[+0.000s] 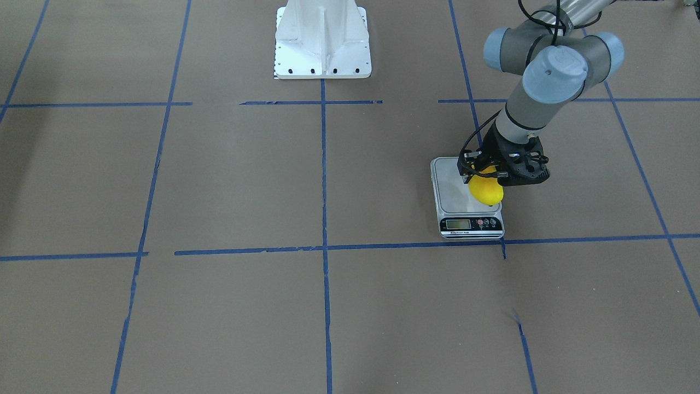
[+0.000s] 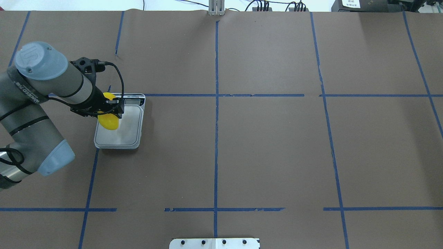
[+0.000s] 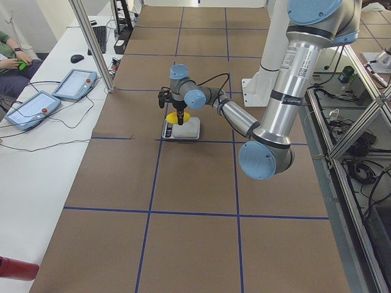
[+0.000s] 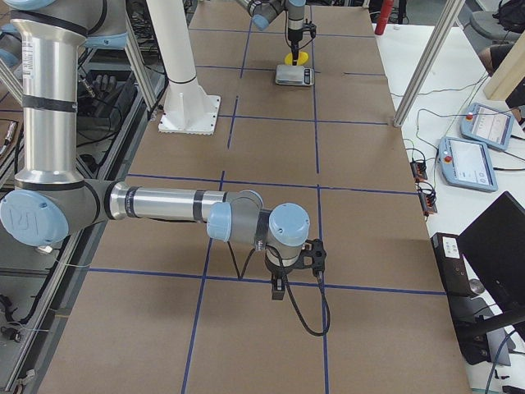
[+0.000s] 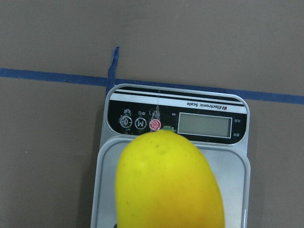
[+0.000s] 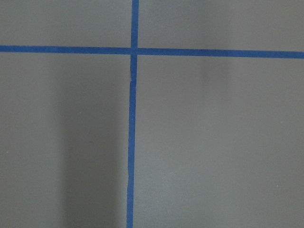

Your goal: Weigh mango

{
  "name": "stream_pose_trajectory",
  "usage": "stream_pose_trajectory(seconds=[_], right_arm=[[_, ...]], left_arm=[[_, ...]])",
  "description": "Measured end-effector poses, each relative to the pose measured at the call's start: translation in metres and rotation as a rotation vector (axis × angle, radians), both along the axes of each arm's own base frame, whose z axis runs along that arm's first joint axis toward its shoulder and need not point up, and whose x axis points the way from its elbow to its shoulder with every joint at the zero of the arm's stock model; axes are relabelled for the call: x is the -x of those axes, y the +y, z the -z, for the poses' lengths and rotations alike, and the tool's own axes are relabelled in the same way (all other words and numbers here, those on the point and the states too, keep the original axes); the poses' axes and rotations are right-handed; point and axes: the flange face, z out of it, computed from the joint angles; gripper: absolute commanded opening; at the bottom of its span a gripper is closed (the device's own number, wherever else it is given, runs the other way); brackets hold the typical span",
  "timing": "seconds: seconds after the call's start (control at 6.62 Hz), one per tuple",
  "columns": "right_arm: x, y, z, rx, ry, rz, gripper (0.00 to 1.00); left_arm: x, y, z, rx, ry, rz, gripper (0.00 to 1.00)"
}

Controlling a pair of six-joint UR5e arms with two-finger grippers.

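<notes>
The yellow mango (image 1: 486, 190) hangs in my left gripper (image 1: 483, 173), which is shut across its middle. It is over the kitchen scale (image 1: 458, 192), at the platform's side nearest my left arm. Whether it touches the platform I cannot tell. The overhead view shows the mango (image 2: 108, 121), the left gripper (image 2: 111, 104) and the scale (image 2: 126, 133). The left wrist view shows the mango (image 5: 171, 185) in front of the scale's blank display (image 5: 204, 126). My right gripper (image 4: 279, 287) shows only in the exterior right view, well above the table by a tape line. I cannot tell if it is open or shut.
The white robot base (image 1: 322, 41) stands at the table's middle on the robot side. Blue tape lines (image 2: 216, 103) divide the brown table into squares. Operator tablets (image 3: 36, 107) lie on a white bench beyond the table's far side.
</notes>
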Motion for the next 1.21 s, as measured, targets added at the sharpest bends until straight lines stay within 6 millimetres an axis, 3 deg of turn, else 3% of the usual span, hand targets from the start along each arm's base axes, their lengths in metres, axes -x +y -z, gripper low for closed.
stream_pose_trajectory(seconds=[0.15,0.3,0.6,0.75,0.91,1.21], right_arm=[[0.000,0.000,0.000,0.001,0.000,0.000,1.00],[0.000,0.000,0.000,0.001,0.000,0.000,1.00],[0.000,0.000,0.000,0.001,0.000,0.000,1.00],[0.000,0.000,0.000,0.001,0.000,0.000,1.00],[0.000,0.000,0.000,0.001,0.000,0.000,1.00],[0.000,0.000,0.000,0.001,0.000,0.000,1.00]], left_arm=[[-0.009,0.001,-0.009,0.001,-0.004,-0.011,0.25],[-0.014,0.002,-0.014,0.003,-0.008,-0.018,0.99],[-0.011,0.004,-0.011,-0.011,-0.002,-0.022,1.00],[0.000,0.006,0.003,-0.039,0.018,-0.019,1.00],[0.027,0.002,0.018,-0.080,0.027,-0.010,1.00],[0.131,-0.033,0.033,-0.184,-0.039,-0.002,1.00]])
